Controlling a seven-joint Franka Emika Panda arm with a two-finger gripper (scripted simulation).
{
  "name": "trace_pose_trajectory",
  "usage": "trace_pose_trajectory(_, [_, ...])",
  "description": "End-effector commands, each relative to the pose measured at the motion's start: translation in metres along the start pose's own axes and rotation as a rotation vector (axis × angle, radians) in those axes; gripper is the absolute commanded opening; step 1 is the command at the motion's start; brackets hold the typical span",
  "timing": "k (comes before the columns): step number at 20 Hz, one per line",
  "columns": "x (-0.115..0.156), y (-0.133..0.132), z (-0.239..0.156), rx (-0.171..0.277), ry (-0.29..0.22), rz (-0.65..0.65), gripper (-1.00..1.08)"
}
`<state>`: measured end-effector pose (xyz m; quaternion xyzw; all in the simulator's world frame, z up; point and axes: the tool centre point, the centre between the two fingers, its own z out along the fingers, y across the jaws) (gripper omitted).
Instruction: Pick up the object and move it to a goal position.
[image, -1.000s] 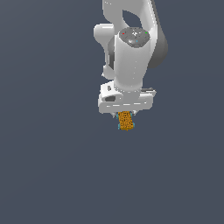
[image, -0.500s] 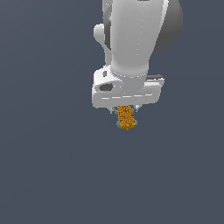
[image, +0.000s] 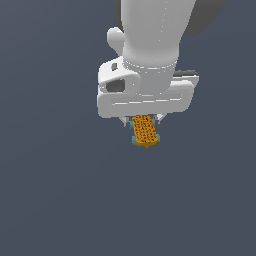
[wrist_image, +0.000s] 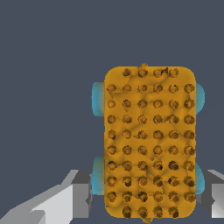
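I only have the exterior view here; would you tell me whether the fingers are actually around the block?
Observer: Yes. In the wrist view, a gripper finger sits on each long side of the orange block.
Operator: Thank you. Is its top face plain?
Observer: No, it carries rows of dark round dots.
Operator: And the teal parts?
Observer: They are rounded bulges, two on each long side.
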<state>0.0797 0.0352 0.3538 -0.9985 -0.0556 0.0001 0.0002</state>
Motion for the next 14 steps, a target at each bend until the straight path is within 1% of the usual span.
trace_pose_trajectory(1, [0.005,0.001,-0.009,0.0,0.0,0.0,-1.0])
trace_pose_trajectory(7, [0.012,0.003,-0.021,0.0,0.0,0.0,-1.0])
trace_pose_trajectory(14, [0.014,0.004,-0.025,0.0,0.0,0.0,-1.0])
